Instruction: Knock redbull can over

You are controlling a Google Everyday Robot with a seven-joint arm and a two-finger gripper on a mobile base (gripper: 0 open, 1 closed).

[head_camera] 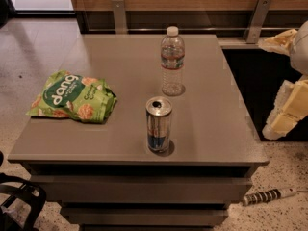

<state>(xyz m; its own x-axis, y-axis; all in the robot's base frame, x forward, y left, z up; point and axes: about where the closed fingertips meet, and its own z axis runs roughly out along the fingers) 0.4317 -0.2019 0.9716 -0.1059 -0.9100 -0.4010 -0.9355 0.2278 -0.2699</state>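
Observation:
The redbull can point(159, 125) stands upright near the front edge of the grey table point(120, 143), its pull-tab top facing up. My gripper point(283, 76) is at the right edge of the view, beyond the table's right side and well to the right of the can. Its two cream-coloured fingers point(288, 110) are spread apart and hold nothing. Nothing touches the can.
A clear plastic water bottle point(172, 61) with a white cap stands upright behind the can. A green snack bag point(72, 96) lies on the table's left side. A wooden wall with metal brackets runs behind the table. A striped cable end point(267, 196) lies on the floor at lower right.

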